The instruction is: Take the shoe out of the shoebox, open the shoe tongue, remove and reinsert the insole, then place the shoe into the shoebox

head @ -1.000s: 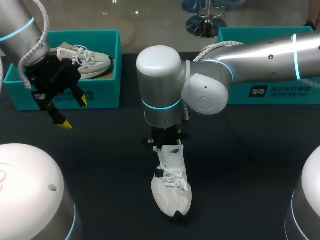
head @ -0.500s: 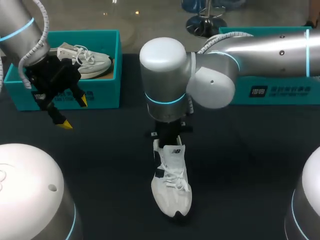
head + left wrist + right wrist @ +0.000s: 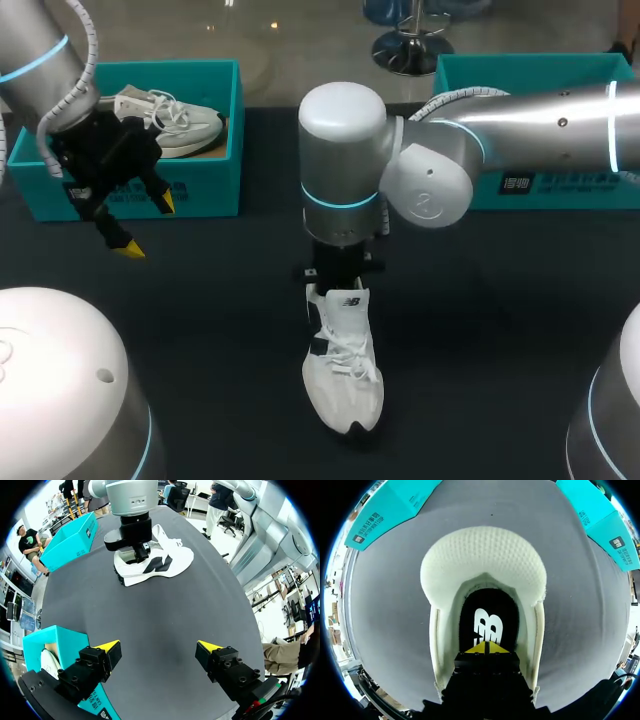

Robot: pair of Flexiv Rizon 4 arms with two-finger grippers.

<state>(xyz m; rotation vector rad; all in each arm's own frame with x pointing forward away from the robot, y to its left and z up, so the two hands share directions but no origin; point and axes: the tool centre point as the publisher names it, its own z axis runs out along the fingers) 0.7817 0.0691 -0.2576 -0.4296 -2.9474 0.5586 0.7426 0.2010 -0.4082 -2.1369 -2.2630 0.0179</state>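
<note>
Overhead, right arm [image 3: 340,170] hides the shoe [image 3: 345,370] heel; teal shoebox [image 3: 520,68] behind.

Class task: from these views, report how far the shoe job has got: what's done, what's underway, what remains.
Done: the white lace-up shoe lies out of its box on the dark table. Underway: the right tool, tips together, is down in the shoe's opening over the black insole; whether it grips, I cannot tell. Remaining: returning the shoe to a teal cardboard shoebox. The left tool hangs open, empty.
</note>
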